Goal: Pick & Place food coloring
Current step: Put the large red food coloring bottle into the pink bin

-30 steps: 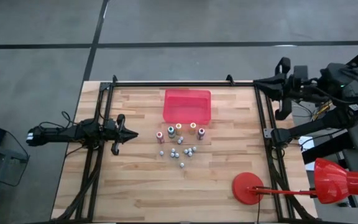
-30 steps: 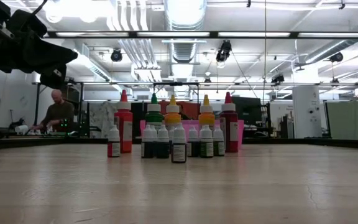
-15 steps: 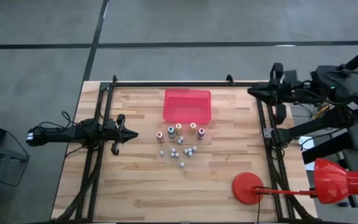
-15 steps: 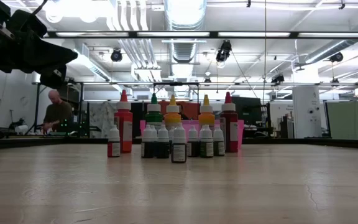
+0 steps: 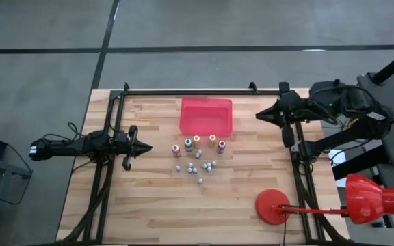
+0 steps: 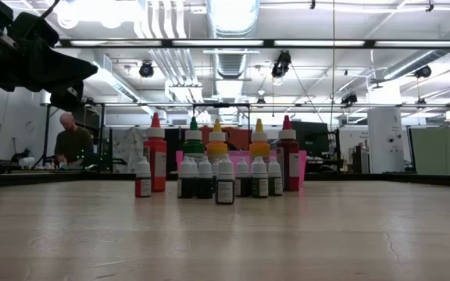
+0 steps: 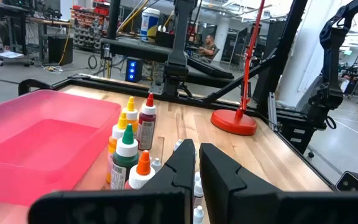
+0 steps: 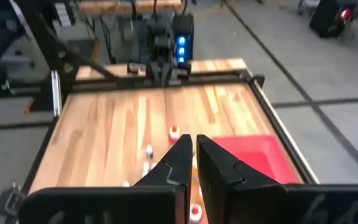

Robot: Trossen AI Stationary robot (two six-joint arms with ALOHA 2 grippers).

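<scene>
The food coloring bottles (image 5: 197, 154) stand upright on their bases in a cluster at the table's middle. The taller ones have red, green, orange and yellow caps (image 6: 217, 148), and the small ones stand in front (image 6: 225, 179). They also show in both wrist views (image 7: 132, 149) (image 8: 174, 132). My left gripper (image 5: 147, 147) (image 7: 197, 158) rests shut, pointing level at the cluster from the table's left. My right gripper (image 5: 258, 115) (image 8: 193, 146) hovers shut high over the table's right edge, tipped down toward the bottles, and holds nothing.
A flat red tray (image 5: 206, 116) lies just beyond the bottles toward the far edge. A red round-based stand (image 5: 272, 206) sits at the near right. Black frame rails (image 5: 190, 91) border the table. A person (image 6: 70, 140) works at a bench in the room behind.
My right gripper has come from over the right rail's far end a little to the left and nearer. It has sunk a little and tipped from level to slanting down. It has stayed shut. The bottles and the left arm have not moved.
</scene>
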